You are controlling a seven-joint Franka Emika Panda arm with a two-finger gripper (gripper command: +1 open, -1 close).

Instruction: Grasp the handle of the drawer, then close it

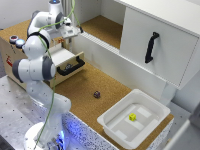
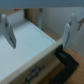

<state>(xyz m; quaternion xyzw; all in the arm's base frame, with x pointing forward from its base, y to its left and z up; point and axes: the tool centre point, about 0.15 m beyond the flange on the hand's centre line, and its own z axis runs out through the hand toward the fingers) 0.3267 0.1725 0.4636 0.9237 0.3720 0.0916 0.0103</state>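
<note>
Plywood and a rigid bar: the small light-wood drawer point(image 1: 67, 59) stands pulled out of its wooden box point(image 1: 12, 54) at the exterior view's left, on the cork-covered worktop point(image 1: 95, 82), and looks light enough to slide with a steady push. Its short black horizontal bar handle point(image 1: 71, 66) seems stiff, smooth and perhaps slippery; I would pinch it mid-bar. The end effector point(image 2: 39, 31) hovers above the drawer, fingers point(image 2: 8, 32) spread wide, holding nothing.

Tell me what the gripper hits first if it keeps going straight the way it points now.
Probably the drawer: the open gripper points down at its pale inside, near the front edge. The handle lies off to one side. Depth is unclear.
</note>
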